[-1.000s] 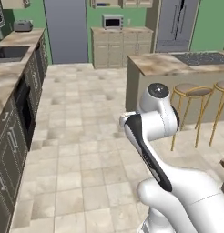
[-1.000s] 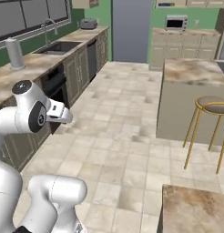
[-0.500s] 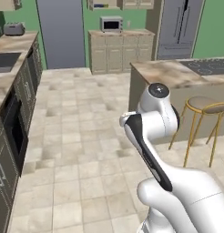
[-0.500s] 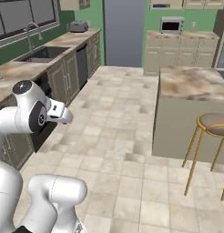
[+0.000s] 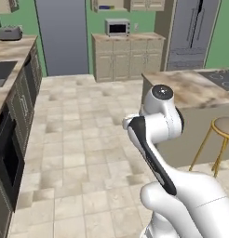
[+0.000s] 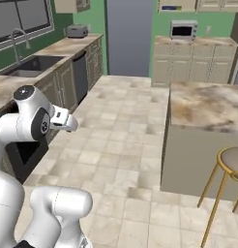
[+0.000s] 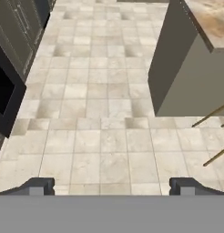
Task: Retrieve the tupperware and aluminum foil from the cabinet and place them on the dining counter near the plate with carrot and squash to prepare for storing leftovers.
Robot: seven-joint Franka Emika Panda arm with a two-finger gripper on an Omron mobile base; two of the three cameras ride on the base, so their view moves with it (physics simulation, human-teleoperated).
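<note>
Gripper [image 7: 112,186] spread wide (nothing held) above floor [image 7: 104,136]; island [image 7: 186,68] at 2 o'clock

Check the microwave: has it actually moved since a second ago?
No. The microwave sits on the same back cabinets beside the fridge; the whole view shifted, so the base moved.

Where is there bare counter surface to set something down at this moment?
The beige marble island counter is bare between its near edge and the black cooktop. The long marble counter is free between the steel sink and the silver toaster. The back counter holds the microwave.
</note>
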